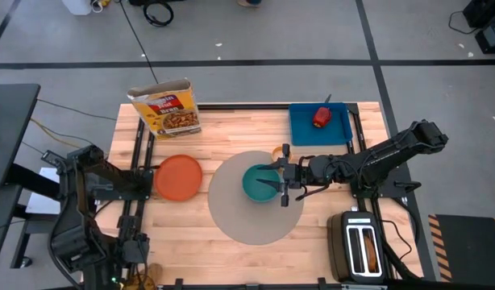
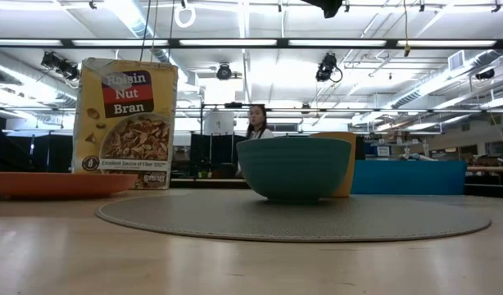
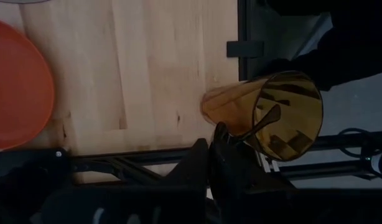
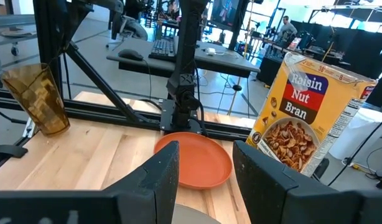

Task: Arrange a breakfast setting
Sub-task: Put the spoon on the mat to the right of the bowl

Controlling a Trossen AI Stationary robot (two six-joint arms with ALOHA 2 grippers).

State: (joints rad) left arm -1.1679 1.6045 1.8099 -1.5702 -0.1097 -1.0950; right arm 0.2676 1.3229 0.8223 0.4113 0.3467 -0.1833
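High view
Table (image 1: 191,221): light wood, with a dark arm at each side
Mat (image 1: 235,221): large, round, grey, lying flat near the table's middle
Bowl (image 1: 255,182): teal, standing on the mat toward its right part
Right gripper (image 1: 281,187): reaching in from the right well above the bowl; fingers apart
Plate (image 1: 178,177): orange, on bare wood just left of the mat
Left gripper: reaching to the table's front left corner, over the cup, hard to pick out here
Cereal box (image 1: 166,107): upright at the back left
Board (image 1: 319,126): blue, at the back right
Small item (image 1: 321,118): red, on the board
Toaster (image 1: 360,248): black, two slots, at the front right corner

Low view
Bowl: upright on the mat, at the middle
Plate: at the left edge, flat on the wood
Cereal box: standing behind the plate
Person (image 2: 256,123): far back in the room, behind the bowl

Left wrist view
Left gripper (image 3: 219,146): fingers together, seemingly holding a thin dark utensil
Cup (image 3: 265,115): amber, see-through, at the table's edge just past the fingers
Plate: partly in view, well apart from the cup

Right wrist view
Fingers (image 4: 161,174): apart, dark, with the plate showing beyond the gap
Cup: upright, off to one side near the table frame
Cereal box: standing beyond the plate
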